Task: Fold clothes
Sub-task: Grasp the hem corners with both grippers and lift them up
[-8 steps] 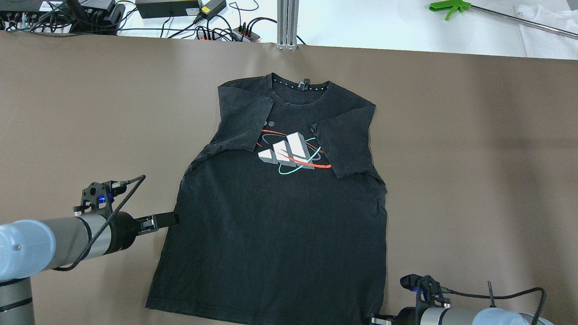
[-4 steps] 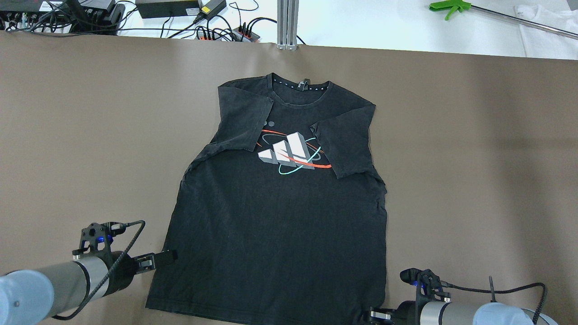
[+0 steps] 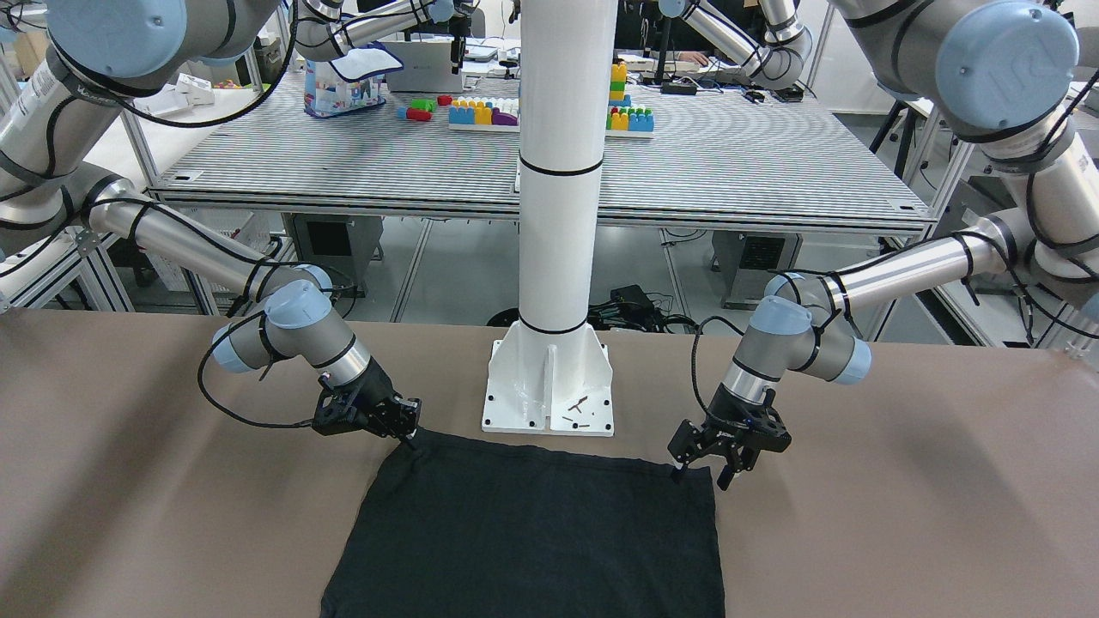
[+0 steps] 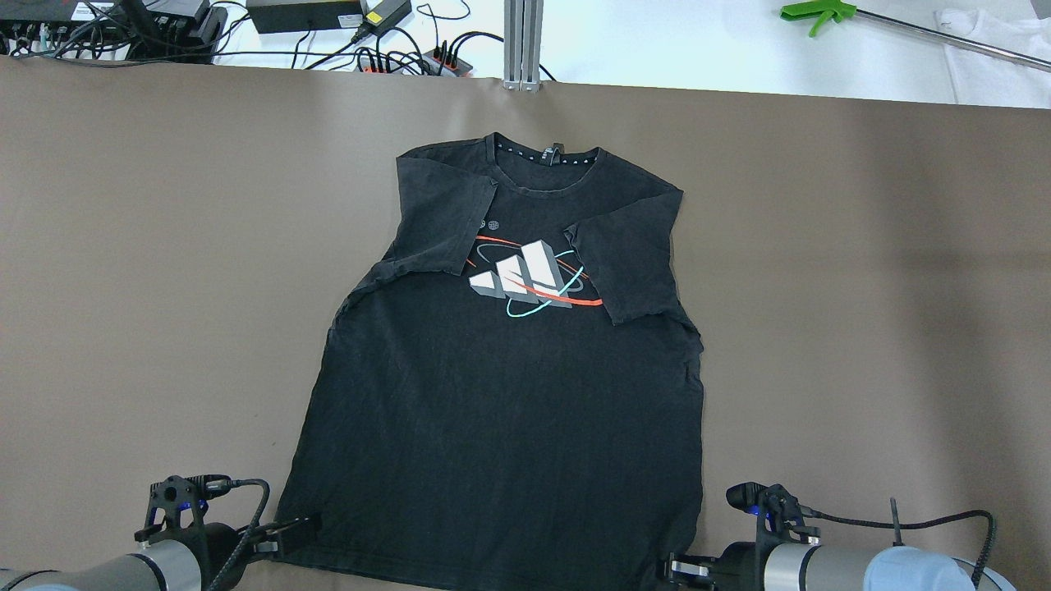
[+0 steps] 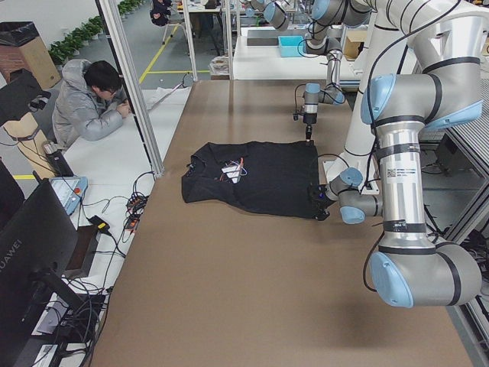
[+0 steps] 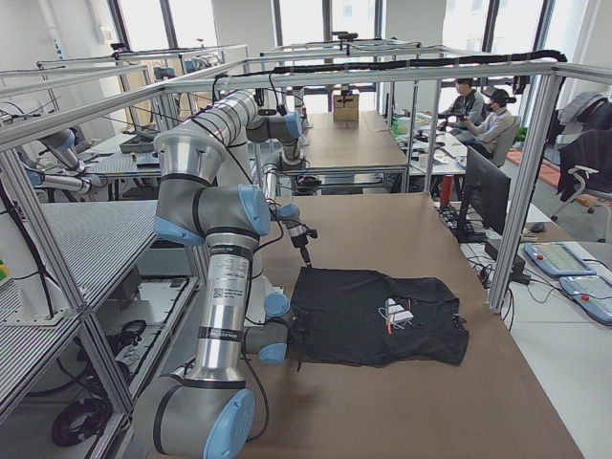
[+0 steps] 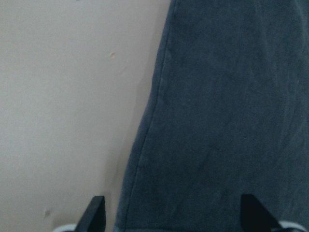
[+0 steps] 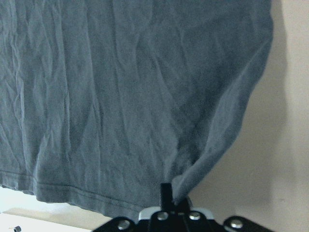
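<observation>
Left gripper: jaws spread wide and gripping nothing, set at the near hem corner of the black T-shirt. In the wrist view one finger is over the bare cover and the other over the cloth. Whether either finger touches cannot be told.

Right gripper: jaws closed on the opposite hem corner, with a small peak of fabric drawn up between the fingertips.

The T-shirt lies front up on the matt brown table cover. Its collar points away from the robot, both sleeves are folded inward over the printed chest logo, and its hem is at the robot's edge of the table.

Surroundings:
- The robot's white column base is bolted to the cover just behind the hem.
- Behind it is a slatted metal bench carrying coloured toy blocks and a patterned bag.
- Beyond the far edge of the table, a white surface holds cables and power bricks and a green-handled tool.
- In the left side view, a seated person in a grey jacket is beside an aluminium frame post, and a dark monitor is nearer the camera.
</observation>
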